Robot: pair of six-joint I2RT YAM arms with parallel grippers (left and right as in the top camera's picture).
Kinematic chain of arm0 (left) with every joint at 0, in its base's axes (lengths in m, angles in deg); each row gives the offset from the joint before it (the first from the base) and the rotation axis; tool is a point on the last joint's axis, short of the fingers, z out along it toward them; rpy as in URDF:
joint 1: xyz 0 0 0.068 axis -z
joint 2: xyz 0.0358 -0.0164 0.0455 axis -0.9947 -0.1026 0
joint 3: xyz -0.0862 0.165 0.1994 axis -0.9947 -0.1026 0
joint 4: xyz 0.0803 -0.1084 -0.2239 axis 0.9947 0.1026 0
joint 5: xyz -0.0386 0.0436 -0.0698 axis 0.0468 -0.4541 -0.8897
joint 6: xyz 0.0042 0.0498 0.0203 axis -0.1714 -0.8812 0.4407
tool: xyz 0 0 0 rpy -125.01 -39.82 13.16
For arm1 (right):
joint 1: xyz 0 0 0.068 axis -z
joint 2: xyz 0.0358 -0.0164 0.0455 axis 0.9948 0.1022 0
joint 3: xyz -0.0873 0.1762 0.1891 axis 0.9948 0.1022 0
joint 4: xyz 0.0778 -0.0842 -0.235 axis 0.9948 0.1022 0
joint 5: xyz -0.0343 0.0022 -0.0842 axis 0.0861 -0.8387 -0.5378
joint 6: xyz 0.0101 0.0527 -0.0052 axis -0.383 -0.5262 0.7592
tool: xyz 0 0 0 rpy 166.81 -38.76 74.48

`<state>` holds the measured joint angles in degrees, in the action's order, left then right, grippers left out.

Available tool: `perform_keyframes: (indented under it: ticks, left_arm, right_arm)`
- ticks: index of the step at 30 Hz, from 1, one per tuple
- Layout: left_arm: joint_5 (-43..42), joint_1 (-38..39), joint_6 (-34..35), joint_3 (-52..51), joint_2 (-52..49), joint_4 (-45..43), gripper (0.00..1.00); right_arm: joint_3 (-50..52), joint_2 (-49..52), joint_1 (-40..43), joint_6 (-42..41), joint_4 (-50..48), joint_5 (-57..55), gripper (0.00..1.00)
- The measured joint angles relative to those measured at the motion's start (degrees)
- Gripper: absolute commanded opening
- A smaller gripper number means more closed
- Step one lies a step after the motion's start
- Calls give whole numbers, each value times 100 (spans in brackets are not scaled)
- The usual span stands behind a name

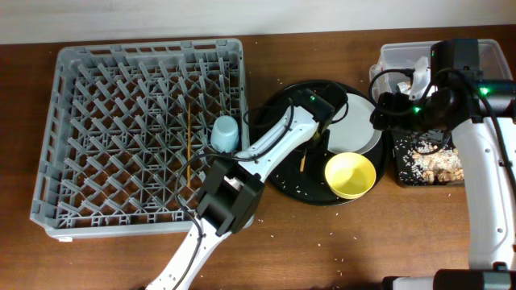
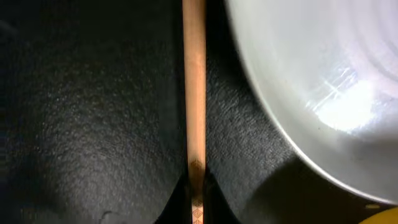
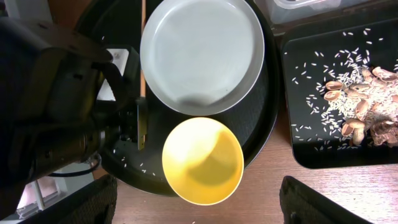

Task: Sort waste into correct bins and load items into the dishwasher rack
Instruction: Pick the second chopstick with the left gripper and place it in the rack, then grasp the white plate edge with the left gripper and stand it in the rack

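My left gripper (image 1: 317,135) is over the round black tray, shut on a brown wooden chopstick (image 2: 194,93) that lies beside the pale plate (image 1: 355,126). A second chopstick (image 1: 188,137) lies in the grey dishwasher rack (image 1: 72,121), and the light-blue cup (image 1: 225,133) sits at the rack's right side. The yellow bowl (image 1: 350,175) rests on the round tray in front of the plate. My right gripper (image 3: 199,208) is open and empty, high above the bowl (image 3: 202,160) and plate (image 3: 202,53). The pink cup and the snack wrapper are out of view.
The clear tub (image 1: 403,55) at the back right holds white paper. The shallow black tray (image 1: 402,171) in front of it holds beige scraps and rice (image 3: 360,99). The large round black tray (image 1: 282,173) carries loose rice grains. A few grains lie on the wooden table.
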<state>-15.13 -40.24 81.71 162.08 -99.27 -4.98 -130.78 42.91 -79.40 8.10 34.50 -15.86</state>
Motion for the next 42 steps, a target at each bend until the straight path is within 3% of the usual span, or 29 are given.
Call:
perform_keyframes:
  ticks: [3,6,8,10,12,15,17,20,22,26,30,35,38,42]
  left_arm:
    - [275,-352,-2,1075,-310,1261,1]
    - [501,-1054,-160,3298,-387,2450,1]
    - [339,-1493,-393,3956,-72,2498,1]
    - [280,-1733,-605,3960,389,2505,1]
    - [354,-1952,-826,3416,1475,2509,1]
    - [970,-2302,-863,658,3711,2555,1]
    - [1193,-2304,-868,-881,3974,2369,1]
    - [1266,-2302,-1058,-2949,3790,997,1]
    - [1200,-2337,-1045,-3674,3753,647,1]
    - [1187,-2474,-831,-4089,3762,234,1]
    - [1250,-2490,-667,-4511,3764,-20,41]
    - [1279,-2588,-640,-4297,3762,125,43]
    - [542,-2610,-671,-2931,3901,2,53]
    - [-643,-2218,-911,-2345,4033,-413,63]
  right_arm:
    - [0,0,0,-7,2,0,84]
    - [0,0,0,-4,0,0,85]
    - [0,0,0,-4,7,0,85]
    - [0,0,0,-4,13,0,85]
    - [0,0,0,-4,20,-2,85]
    - [-2,0,0,-4,-46,0,85]
    - [-4,0,0,-4,-90,0,85]
    - [-4,0,0,-2,-87,0,85]
    - [-4,0,0,-7,-87,0,85]
    - [-4,0,0,-7,-90,0,85]
    - [-4,0,0,-7,-87,0,85]
    - [-4,0,0,-4,-116,0,85]
    - [-4,0,0,-7,-138,2,86]
    - [-4,0,0,-13,-232,94,93]
